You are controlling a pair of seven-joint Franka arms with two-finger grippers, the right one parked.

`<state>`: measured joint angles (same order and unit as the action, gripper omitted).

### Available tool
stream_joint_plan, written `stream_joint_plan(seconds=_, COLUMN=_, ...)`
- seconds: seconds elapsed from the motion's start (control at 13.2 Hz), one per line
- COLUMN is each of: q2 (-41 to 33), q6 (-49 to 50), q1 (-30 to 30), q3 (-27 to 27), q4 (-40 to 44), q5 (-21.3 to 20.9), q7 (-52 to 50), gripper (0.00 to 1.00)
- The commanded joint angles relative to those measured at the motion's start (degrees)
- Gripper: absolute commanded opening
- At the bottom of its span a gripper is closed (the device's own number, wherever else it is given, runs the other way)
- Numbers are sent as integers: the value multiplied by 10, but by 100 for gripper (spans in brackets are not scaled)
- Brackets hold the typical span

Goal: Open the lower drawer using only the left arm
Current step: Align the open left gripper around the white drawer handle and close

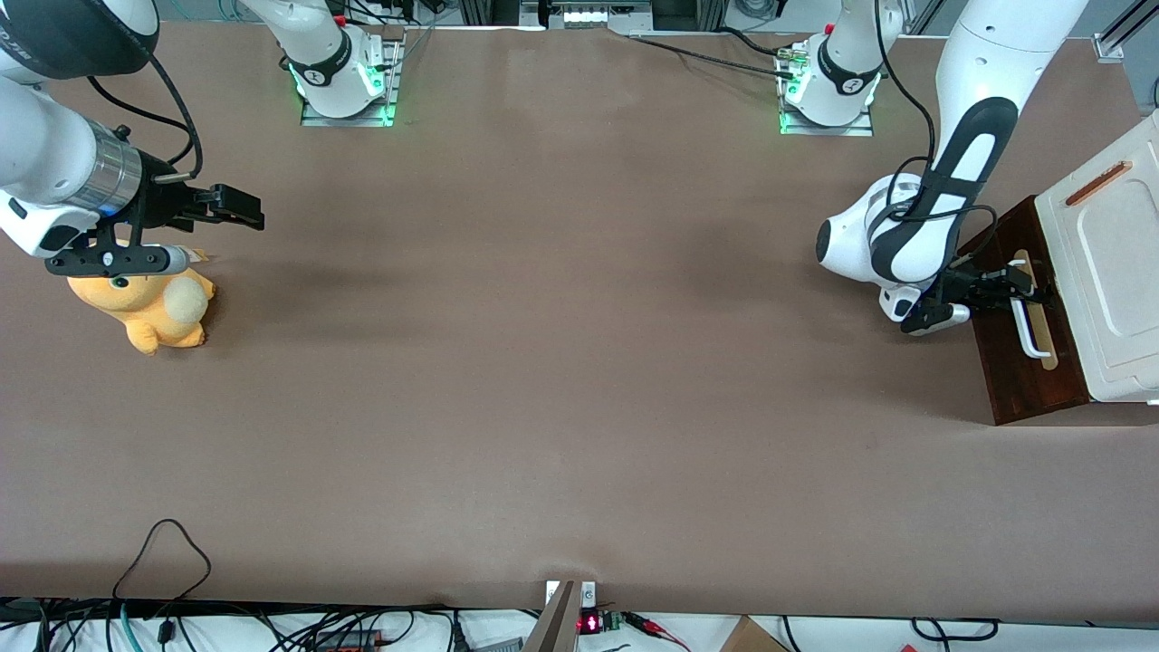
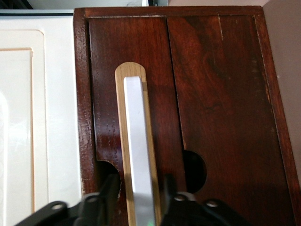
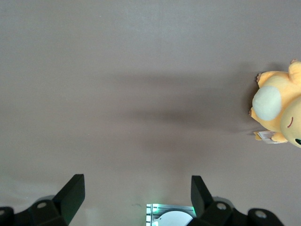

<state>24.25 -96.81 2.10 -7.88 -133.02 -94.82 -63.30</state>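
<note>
The lower drawer (image 1: 1023, 371) shows its dark reddish-brown wooden front (image 2: 221, 94) below the cream-white cabinet top (image 1: 1114, 272). A white bar handle (image 1: 1029, 333) runs along a pale wood strip on that front. The left arm (image 1: 960, 163) reaches down in front of the drawer. Its black gripper (image 1: 1019, 282) sits at the end of the handle farther from the front camera. In the left wrist view the gripper (image 2: 140, 195) is open and straddles the handle (image 2: 136, 141). One of its fingers (image 2: 109, 193) stands on each side of the bar with a gap, touching nothing.
The cabinet stands at the working arm's end of the table, its white top (image 2: 42, 117) beside the drawer front. An orange plush toy (image 1: 149, 308) lies toward the parked arm's end. Cables (image 1: 163, 552) hang at the table edge nearest the front camera.
</note>
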Motion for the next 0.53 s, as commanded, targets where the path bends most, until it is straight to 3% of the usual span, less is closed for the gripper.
stream_joint_plan(seconds=0.0, q2=4, q6=2, q1=-3, q3=4, q4=6, q5=-15, q7=-7, gripper=29)
stream_joint_plan(seconds=0.45, q2=6, q6=-7, q1=-3, q3=4, q4=10, q5=-15, q7=-5, gripper=0)
